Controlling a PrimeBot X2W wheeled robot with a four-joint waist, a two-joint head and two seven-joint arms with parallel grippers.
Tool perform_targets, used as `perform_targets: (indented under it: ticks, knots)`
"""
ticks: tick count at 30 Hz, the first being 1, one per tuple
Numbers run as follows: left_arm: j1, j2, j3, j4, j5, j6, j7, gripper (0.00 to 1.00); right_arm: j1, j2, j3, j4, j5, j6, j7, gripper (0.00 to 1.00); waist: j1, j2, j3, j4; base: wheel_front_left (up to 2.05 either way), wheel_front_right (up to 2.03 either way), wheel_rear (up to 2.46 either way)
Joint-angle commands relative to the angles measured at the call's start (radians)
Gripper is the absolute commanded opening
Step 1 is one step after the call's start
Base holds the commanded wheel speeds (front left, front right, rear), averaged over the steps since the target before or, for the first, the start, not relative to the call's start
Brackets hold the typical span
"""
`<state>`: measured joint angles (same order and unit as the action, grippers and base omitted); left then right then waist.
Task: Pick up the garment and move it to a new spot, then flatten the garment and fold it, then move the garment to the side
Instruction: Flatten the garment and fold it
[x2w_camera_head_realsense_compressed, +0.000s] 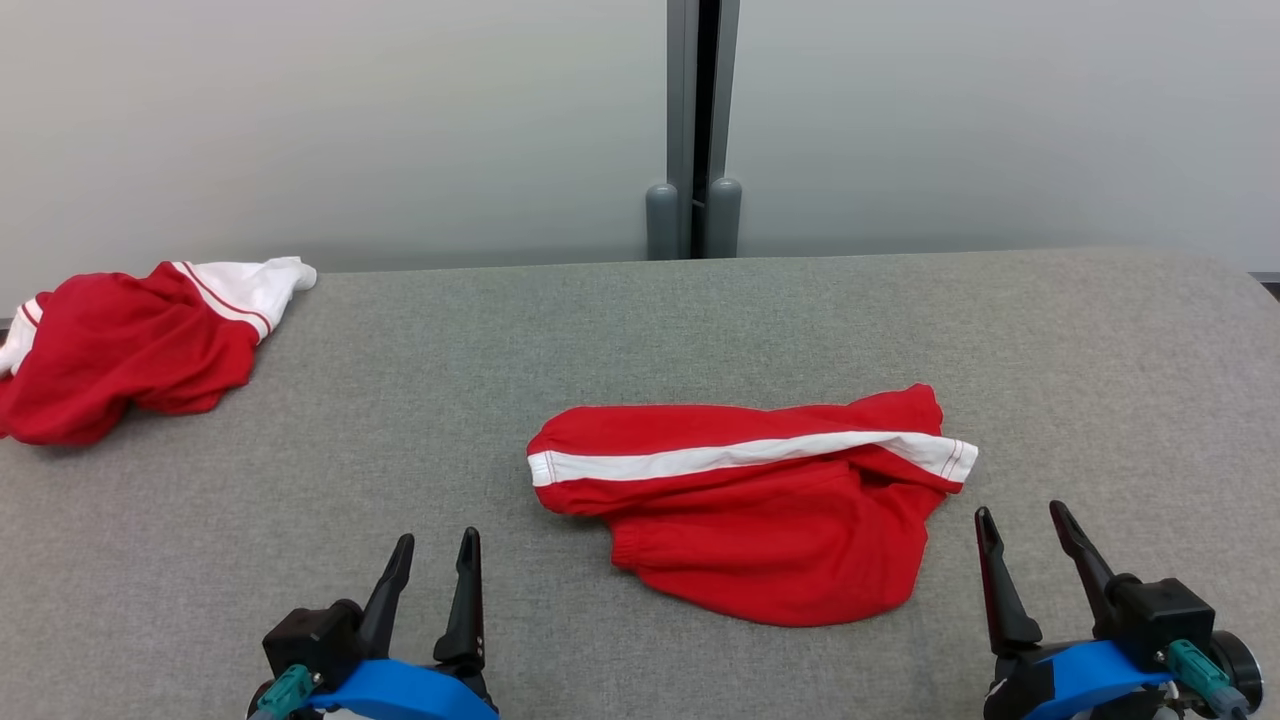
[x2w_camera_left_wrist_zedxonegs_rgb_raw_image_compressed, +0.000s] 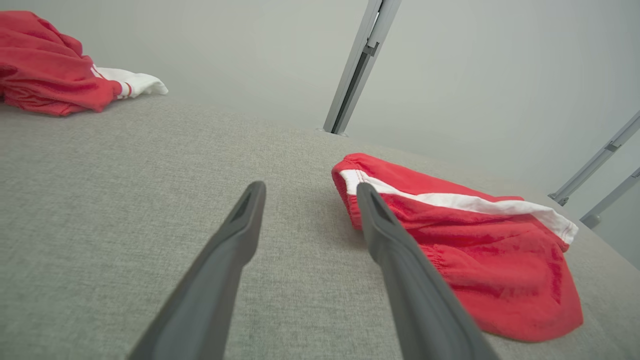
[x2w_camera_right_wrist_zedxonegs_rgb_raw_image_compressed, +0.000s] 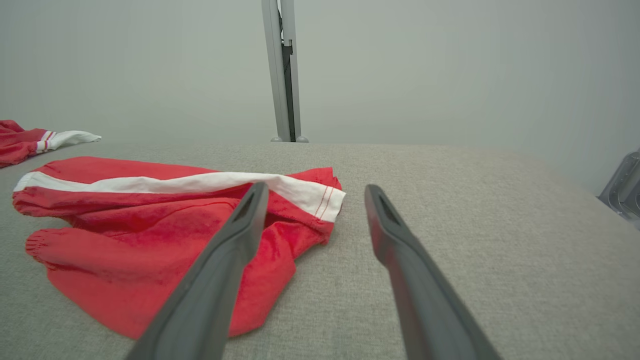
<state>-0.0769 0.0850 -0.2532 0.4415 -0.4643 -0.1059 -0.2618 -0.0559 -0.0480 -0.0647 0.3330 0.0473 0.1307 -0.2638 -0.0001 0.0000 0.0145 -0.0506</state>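
Observation:
A red garment (x2w_camera_head_realsense_compressed: 760, 500) with a white side stripe lies crumpled in the middle of the grey table (x2w_camera_head_realsense_compressed: 620, 340); it also appears in the left wrist view (x2w_camera_left_wrist_zedxonegs_rgb_raw_image_compressed: 480, 250) and the right wrist view (x2w_camera_right_wrist_zedxonegs_rgb_raw_image_compressed: 150, 240). My left gripper (x2w_camera_head_realsense_compressed: 435, 555) stands open near the front edge, to the garment's left and apart from it, with nothing between its fingers (x2w_camera_left_wrist_zedxonegs_rgb_raw_image_compressed: 240, 225). My right gripper (x2w_camera_head_realsense_compressed: 1025, 525) is open just right of the garment, empty, its fingers (x2w_camera_right_wrist_zedxonegs_rgb_raw_image_compressed: 395, 230) over bare cloth-covered table.
A second red and white garment (x2w_camera_head_realsense_compressed: 130, 345) lies bunched at the table's far left edge. A grey post (x2w_camera_head_realsense_compressed: 695, 130) stands behind the table against the pale wall. The table's right corner curves away at the far right.

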Motion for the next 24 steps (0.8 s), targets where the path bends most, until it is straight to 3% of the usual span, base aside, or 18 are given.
perform_targets:
  ticks: [1, 24]
  knots:
    - [0.011, -0.005, 0.010, -0.001, 0.010, -0.004, -0.005, 1.00, 0.004, -0.005, 0.001, 0.000, 0.005, 0.000, -0.001, 1.00, 0.0001, 0.0000, 0.001, 0.001, 0.00, 0.00, 0.00]
    - [0.039, -0.032, 0.077, 0.000, 0.070, -0.019, -0.005, 1.00, 0.009, -0.005, 0.010, 0.016, -0.005, 0.000, -0.001, 1.00, 0.0001, 0.0000, -0.006, 0.000, 0.00, 0.00, 0.00]
